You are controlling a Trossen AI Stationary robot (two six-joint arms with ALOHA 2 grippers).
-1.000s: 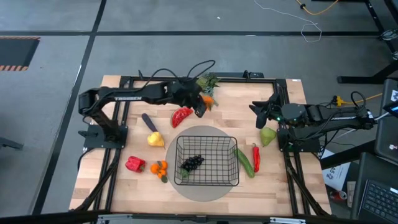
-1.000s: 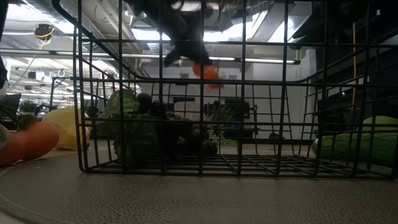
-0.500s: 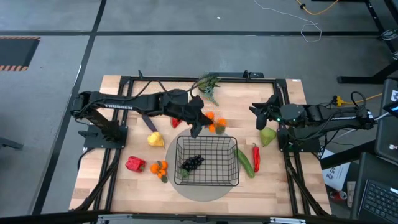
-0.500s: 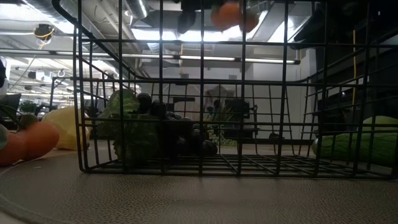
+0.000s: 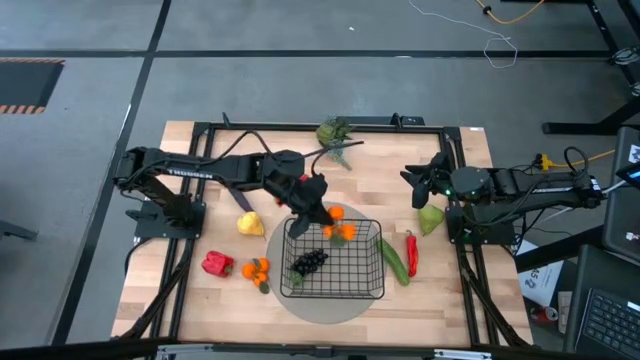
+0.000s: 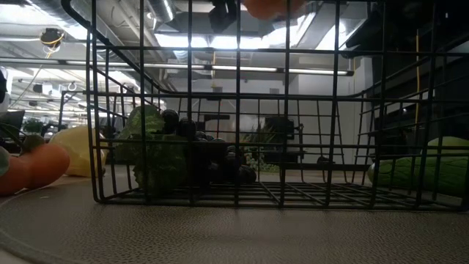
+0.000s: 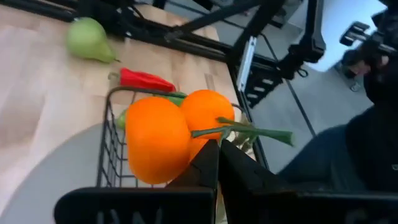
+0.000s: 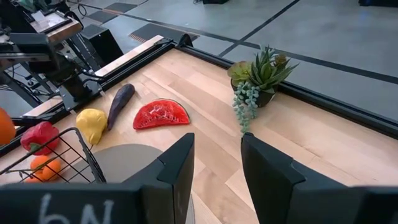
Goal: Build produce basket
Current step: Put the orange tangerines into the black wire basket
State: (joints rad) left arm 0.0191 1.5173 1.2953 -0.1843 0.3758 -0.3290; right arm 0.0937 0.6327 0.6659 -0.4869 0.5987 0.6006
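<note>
- Our left gripper (image 5: 322, 218), clamped on the oranges (image 5: 341, 232), hangs over the basket (image 5: 375, 283)'s far edge; the drop lies straight below.
- Our right gripper (image 5: 415, 180) waits part-open, empty, near the pear (image 5: 430, 218).

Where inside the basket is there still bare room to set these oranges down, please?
The basket's right half, between the dark grapes and the right wall, is bare. The left gripper holds the oranges over the far edge. The near-left corner by the grapes is crowded.
</note>
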